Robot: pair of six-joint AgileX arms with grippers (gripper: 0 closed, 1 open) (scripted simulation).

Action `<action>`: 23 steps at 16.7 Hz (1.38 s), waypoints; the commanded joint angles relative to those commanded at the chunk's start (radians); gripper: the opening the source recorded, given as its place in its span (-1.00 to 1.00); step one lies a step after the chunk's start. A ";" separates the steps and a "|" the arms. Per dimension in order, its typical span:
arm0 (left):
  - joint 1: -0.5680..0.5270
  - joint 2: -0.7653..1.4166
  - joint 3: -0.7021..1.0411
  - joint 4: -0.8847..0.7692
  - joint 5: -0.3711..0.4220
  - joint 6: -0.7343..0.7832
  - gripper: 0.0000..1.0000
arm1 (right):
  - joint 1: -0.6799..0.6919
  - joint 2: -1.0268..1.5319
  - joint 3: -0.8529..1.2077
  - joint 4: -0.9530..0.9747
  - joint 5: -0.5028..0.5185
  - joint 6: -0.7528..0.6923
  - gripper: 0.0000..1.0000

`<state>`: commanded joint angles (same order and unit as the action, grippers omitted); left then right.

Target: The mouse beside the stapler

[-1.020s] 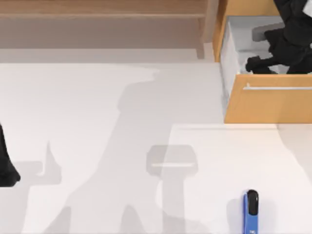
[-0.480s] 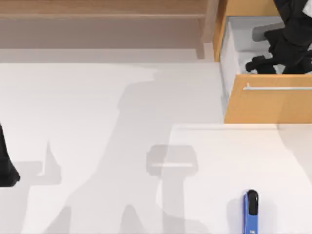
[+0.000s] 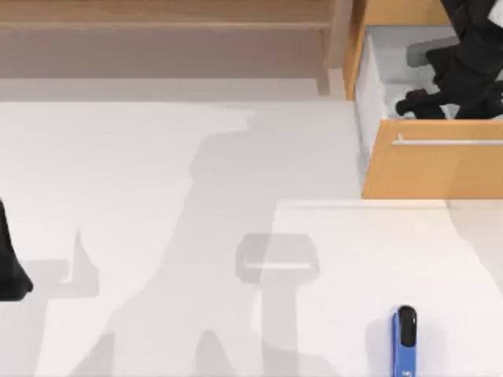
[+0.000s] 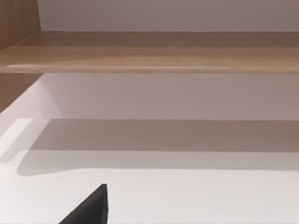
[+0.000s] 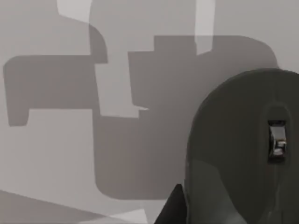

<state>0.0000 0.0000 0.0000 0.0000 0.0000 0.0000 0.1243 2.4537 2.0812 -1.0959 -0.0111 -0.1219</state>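
Note:
The mouse (image 5: 240,154) is a dark rounded dome with a scroll wheel, lying on the pale grey floor of the open drawer, close under the right wrist camera. My right gripper (image 3: 414,104) reaches down into that drawer at the table's back right; in the top view its black shape cannot be told apart from the mouse. The stapler (image 3: 405,343), a blue bar with a black tip, lies on the white table at the front right, far from the drawer. My left gripper (image 3: 9,276) is parked at the left edge.
The drawer has a wooden front panel (image 3: 440,169) with a thin metal handle (image 3: 448,142) and pale walls (image 3: 368,86). A wooden shelf (image 3: 165,16) runs along the back. White tabletop (image 3: 196,236) spreads between the arms.
Over the last second my right gripper shifted slightly inside the drawer, then held still. The stapler and the left arm have not moved.

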 joint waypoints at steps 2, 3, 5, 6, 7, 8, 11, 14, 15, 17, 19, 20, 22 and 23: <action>0.000 0.000 0.000 0.000 0.000 0.000 1.00 | 0.003 -0.024 0.004 -0.003 0.000 -0.003 -1.00; 0.000 0.000 0.000 0.000 0.000 0.000 1.00 | 0.005 -0.045 0.000 -0.004 0.000 -0.005 -1.00; 0.000 0.000 0.000 0.000 0.000 0.000 1.00 | 0.007 -0.104 -0.022 -0.001 -0.001 -0.006 -1.00; 0.000 0.000 0.000 0.000 0.000 0.000 1.00 | 0.008 -0.139 -0.036 0.004 -0.001 -0.005 -1.00; 0.000 0.000 0.000 0.000 0.000 0.000 1.00 | 0.008 -0.178 -0.053 0.010 -0.001 -0.002 -1.00; 0.000 0.000 0.000 0.000 0.000 0.000 1.00 | 0.010 -0.220 -0.074 0.019 -0.001 0.004 -1.00; 0.000 0.000 0.000 0.000 0.000 0.000 1.00 | 0.020 -0.358 -0.150 0.052 -0.001 0.034 -1.00; 0.000 0.000 0.000 0.000 0.000 0.000 1.00 | 0.038 -0.503 -0.260 0.090 0.001 0.080 -1.00; 0.000 0.000 0.000 0.000 0.000 0.000 1.00 | 0.046 -0.550 -0.307 0.101 0.002 0.098 -1.00; 0.000 0.000 0.000 0.000 0.000 0.000 1.00 | 0.065 -0.641 -0.411 0.122 0.004 0.137 -1.00; 0.000 0.000 0.000 0.000 0.000 0.000 1.00 | 0.085 -0.728 -0.528 0.140 0.008 0.179 -1.00; 0.000 0.000 0.000 0.000 0.000 0.000 1.00 | 0.096 -0.769 -0.590 0.148 0.009 0.201 -1.00; 0.000 0.000 0.000 0.000 0.000 0.000 1.00 | 0.118 -0.847 -0.718 0.165 0.014 0.245 -1.00; 0.000 0.000 0.000 0.000 0.000 0.000 1.00 | 0.128 -0.883 -0.782 0.173 0.016 0.268 -1.00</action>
<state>0.0000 0.0000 0.0000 0.0000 0.0000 0.0000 0.2520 1.5708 1.2988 -0.9230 0.0049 0.1459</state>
